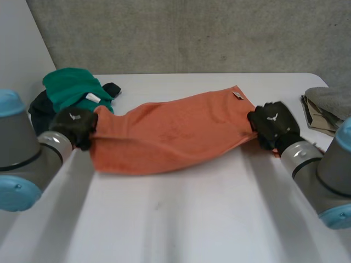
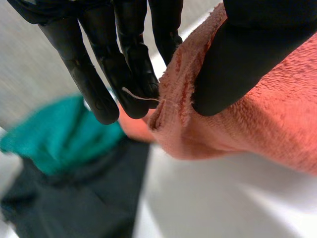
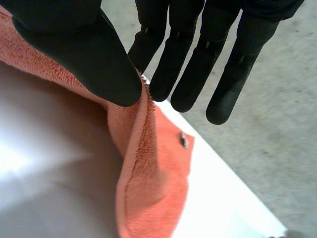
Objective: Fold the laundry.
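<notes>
Towel (image 1: 175, 131): orange terry, fuzzy; a long, creased band stretched between both hands on the white desk (image 1: 192, 219).
Left hand (image 1: 74, 125): at the towel's left end, thumb and straight fingers pinching the bunched edge.
Right hand (image 1: 272, 123): at the right end, thumb nipping the edge against straight fingers.
Nearby: green cloth (image 1: 68, 87) beside the left hand.

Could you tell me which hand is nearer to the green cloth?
Left. The left hand pinches one end of the orange towel right beside the green cloth; the right hand holds the other end, well away from it.
</notes>
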`<state>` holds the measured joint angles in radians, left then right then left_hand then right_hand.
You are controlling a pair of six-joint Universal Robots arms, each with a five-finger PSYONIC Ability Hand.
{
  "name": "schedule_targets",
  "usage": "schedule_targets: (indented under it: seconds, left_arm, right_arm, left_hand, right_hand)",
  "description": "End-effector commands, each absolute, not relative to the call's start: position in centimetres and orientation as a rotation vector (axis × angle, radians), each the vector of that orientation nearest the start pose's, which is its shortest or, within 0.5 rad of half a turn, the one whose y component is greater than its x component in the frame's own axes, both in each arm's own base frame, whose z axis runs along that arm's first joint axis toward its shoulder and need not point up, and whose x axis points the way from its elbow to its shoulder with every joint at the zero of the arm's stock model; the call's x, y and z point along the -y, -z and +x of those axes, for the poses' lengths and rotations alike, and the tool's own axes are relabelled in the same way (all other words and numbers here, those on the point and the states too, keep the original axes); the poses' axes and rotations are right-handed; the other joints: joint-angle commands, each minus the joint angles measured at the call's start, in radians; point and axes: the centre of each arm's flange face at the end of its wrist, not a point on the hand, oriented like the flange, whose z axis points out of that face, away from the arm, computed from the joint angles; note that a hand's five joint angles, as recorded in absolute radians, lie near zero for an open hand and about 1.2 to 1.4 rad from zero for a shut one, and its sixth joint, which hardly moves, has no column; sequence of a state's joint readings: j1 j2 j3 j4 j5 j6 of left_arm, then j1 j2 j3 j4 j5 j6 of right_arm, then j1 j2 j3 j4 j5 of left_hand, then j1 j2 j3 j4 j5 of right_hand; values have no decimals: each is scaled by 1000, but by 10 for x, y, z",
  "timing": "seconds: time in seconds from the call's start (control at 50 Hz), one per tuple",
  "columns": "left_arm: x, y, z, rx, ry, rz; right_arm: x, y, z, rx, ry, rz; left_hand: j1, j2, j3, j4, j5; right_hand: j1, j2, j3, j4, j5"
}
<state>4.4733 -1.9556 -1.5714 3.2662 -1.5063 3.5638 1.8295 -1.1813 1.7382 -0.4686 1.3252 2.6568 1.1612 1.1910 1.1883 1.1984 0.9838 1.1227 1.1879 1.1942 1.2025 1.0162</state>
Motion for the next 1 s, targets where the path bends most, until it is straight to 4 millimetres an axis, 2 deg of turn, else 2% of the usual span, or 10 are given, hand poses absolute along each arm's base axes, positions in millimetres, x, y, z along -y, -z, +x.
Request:
schedule_targets:
  seconds: [0.02, 0.1, 0.2, 0.36, 0.52, 0.58, 0.66, 0.82, 0.9, 1.0]
  left_arm:
    - [283, -283, -212, -2079, 2159, 782]
    - [261, -332, -206, -1981, 2265, 798]
    - [243, -361, -201, -2014, 2249, 848]
    - [253, -324, -203, -2291, 1958, 926]
    - [316, -259, -226, -2286, 1877, 953]
    - [348, -266, -237, -2124, 2037, 877]
    - [380, -305, -251, -1835, 2346, 751]
    - [390, -400, -260, -1217, 2873, 496]
    - [382, -406, -254, -1260, 2905, 448]
    - [373, -389, -248, -1397, 2863, 447]
  right_arm:
    - [304, -249, 224, -2032, 2277, -1061]
    - [291, -332, 206, -1987, 2438, -1031]
    - [285, -378, 203, -1949, 2469, -1040]
    - [310, -340, 207, -2157, 2185, -1265]
    - [348, -251, 211, -2404, 1879, -1450]
    - [363, -243, 212, -2427, 1930, -1422]
    - [395, -265, 217, -2322, 2269, -1237]
    - [415, -384, 213, -1485, 3106, -640]
    - [401, -403, 215, -1236, 3127, -584]
    - [396, -388, 215, -1245, 2992, -668]
  left_hand:
    - [235, 205, 208, 198, 238]
    - [235, 205, 208, 198, 238]
    - [235, 205, 208, 198, 238]
    - [235, 205, 208, 198, 238]
    - [235, 205, 208, 198, 238]
    - [235, 205, 208, 198, 238]
    - [235, 205, 208, 198, 238]
    - [235, 205, 208, 198, 238]
    - [235, 205, 208, 198, 238]
    - [235, 205, 208, 198, 238]
  right_hand:
    - [274, 208, 202, 194, 206]
    - [274, 208, 202, 194, 206]
    - [274, 208, 202, 194, 206]
    - [274, 208, 202, 194, 206]
    - [274, 208, 202, 194, 206]
    - [274, 208, 202, 194, 206]
    - [274, 208, 202, 194, 206]
    - [274, 208, 202, 194, 206]
    - [274, 208, 202, 194, 206]
    - [274, 208, 202, 194, 206]
